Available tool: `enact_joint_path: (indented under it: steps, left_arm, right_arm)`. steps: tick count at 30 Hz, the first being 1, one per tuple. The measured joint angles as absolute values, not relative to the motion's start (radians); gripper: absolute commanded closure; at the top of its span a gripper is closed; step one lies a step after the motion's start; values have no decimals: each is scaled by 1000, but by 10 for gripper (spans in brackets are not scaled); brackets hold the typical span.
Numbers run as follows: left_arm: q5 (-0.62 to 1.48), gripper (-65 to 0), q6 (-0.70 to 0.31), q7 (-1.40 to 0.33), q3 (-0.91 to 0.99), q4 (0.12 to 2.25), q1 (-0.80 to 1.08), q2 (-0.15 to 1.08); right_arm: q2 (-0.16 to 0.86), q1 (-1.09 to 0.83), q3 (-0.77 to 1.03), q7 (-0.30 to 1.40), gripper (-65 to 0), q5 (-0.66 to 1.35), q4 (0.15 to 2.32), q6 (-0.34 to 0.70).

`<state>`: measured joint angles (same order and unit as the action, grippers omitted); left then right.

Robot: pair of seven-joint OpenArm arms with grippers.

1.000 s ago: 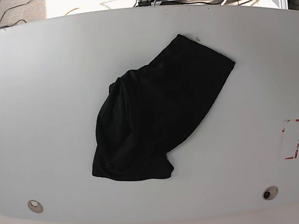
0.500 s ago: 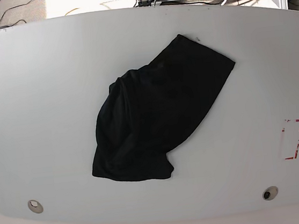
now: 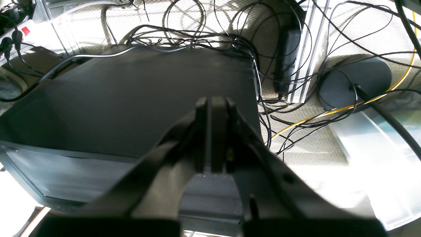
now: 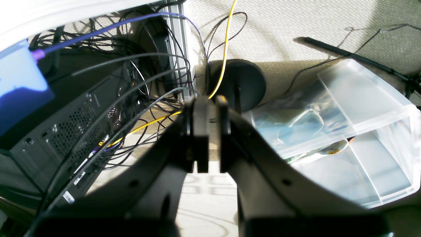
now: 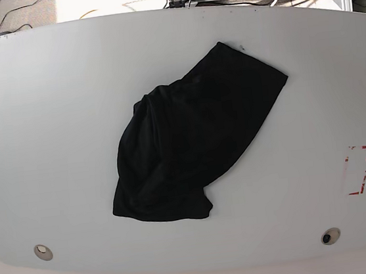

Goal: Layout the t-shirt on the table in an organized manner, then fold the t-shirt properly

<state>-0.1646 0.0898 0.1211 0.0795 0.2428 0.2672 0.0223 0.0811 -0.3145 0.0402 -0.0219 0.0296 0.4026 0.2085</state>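
Currently, base view: the t-shirt [image 5: 194, 145] lies bunched in a diagonal heap near the middle of the table [image 5: 49, 126], one end toward the far right, the other toward the near left. Folds gather along its left edge; no sleeve or collar can be made out. Neither arm appears in this view. A red tape mark [image 5: 357, 170] sits well apart, near the right edge.

Left wrist view: the left gripper [image 3: 212, 131] has its jaws pressed together, holding nothing. It looks down at a dark computer case [image 3: 131, 95] and tangled cables [image 3: 296, 108] on the floor, not at the table.

Right wrist view: the right gripper [image 4: 206, 131] is likewise closed and empty, over floor cables and a clear plastic bin [image 4: 345, 131].

Judgement: layout has not begun. To do it well, both grippers should open before reaching, approach opposite ends of the heap, pinch a single layer at an edge, and draw outward so the fabric spreads flat without dragging off the table.
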Motion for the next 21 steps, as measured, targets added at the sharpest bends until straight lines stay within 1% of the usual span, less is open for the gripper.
enact_joint_path:
  steps: [7, 11, 21]
  left_arm:
    - [-165, -6, 89, 125, 80, 251, 263, 17]
    - [-165, -6, 89, 128, 80, 273, 280, 20]
    - [-165, -6, 89, 121, 80, 461, 400, 20]
  right_arm:
    - [72, -306, 39, -37, -29, 30, 412, 212]
    - [73, -319, 39, -143, -29, 31, 418, 213]
    - [81, -399, 40, -160, -29, 30, 439, 211]
